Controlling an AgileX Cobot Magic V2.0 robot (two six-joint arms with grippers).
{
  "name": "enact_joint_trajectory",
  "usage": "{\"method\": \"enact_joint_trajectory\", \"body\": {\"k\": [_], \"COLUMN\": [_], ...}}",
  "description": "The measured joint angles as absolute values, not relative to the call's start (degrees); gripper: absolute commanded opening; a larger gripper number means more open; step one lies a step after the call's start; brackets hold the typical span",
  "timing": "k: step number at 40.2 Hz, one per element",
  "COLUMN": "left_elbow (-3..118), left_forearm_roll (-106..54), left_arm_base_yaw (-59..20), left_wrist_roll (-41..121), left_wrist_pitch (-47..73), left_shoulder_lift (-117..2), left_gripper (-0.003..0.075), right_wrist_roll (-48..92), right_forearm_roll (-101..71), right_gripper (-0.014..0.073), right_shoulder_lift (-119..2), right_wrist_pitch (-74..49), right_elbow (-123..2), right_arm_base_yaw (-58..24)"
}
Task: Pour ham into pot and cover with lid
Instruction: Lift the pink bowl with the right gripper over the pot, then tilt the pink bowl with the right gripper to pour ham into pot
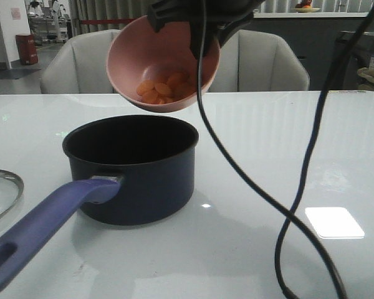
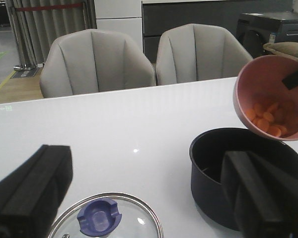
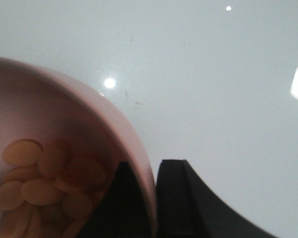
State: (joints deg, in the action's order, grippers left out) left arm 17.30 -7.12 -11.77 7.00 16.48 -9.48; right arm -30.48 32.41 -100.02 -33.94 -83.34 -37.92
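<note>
My right gripper (image 1: 196,25) is shut on the rim of the pink bowl (image 1: 143,59), one finger inside and one outside (image 3: 151,171). The bowl hangs tilted above the far rim of the pot (image 1: 132,168), its opening turned toward the camera. Several orange ham pieces (image 1: 162,89) lie in its low side; they also show in the right wrist view (image 3: 37,191) and the left wrist view (image 2: 270,119). The pot is dark navy with a long purple-blue handle (image 1: 43,224). The glass lid (image 2: 109,218) with its blue knob lies flat, left of the pot, below my open left gripper (image 2: 149,198).
The lid's edge (image 1: 1,190) shows at the table's left side. Black cables (image 1: 287,205) hang from the right arm and loop down right of the pot. Two grey chairs (image 1: 81,62) stand behind the white table (image 1: 268,124).
</note>
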Motion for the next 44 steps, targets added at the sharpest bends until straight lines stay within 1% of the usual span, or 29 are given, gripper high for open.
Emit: {"method": "enact_joint_trajectory", "body": {"k": [11,17,25,27,33,44], "left_elbow": [17.30,17.30,17.30,17.30,17.30,17.30], "left_forearm_roll": [-7.12,-7.12,-7.12,-7.12,-7.12,-7.12], "left_arm_base_yaw": [-11.77,-11.77,-11.77,-11.77,-11.77,-11.77], "left_wrist_roll": [7.00,7.00,7.00,7.00,7.00,7.00], "left_wrist_pitch": [16.48,16.48,16.48,16.48,16.48,16.48], "left_shoulder_lift": [-9.48,-9.48,-9.48,-9.48,-9.48,-9.48], "left_gripper": [0.0648,0.0648,0.0648,0.0648,0.0648,0.0648], "right_wrist_roll": [-47.97,-59.18,-82.93,-87.82,-93.60,-94.61], "right_forearm_roll": [54.98,69.85,94.57,97.98,101.04,101.40], "right_gripper": [0.0142,0.0142,0.0142,0.0142,0.0142,0.0142], "right_shoulder_lift": [-101.68,-101.68,-101.68,-101.68,-101.68,-101.44], "right_wrist_pitch": [-28.42,-25.79,-24.47,-24.92,-27.79,-30.55], "right_elbow": [-83.12,-80.98,-75.24,-74.10,-71.86,-70.99], "right_arm_base_yaw": [-39.63,-41.08,-43.02,-43.17,-43.25,-44.88]}}
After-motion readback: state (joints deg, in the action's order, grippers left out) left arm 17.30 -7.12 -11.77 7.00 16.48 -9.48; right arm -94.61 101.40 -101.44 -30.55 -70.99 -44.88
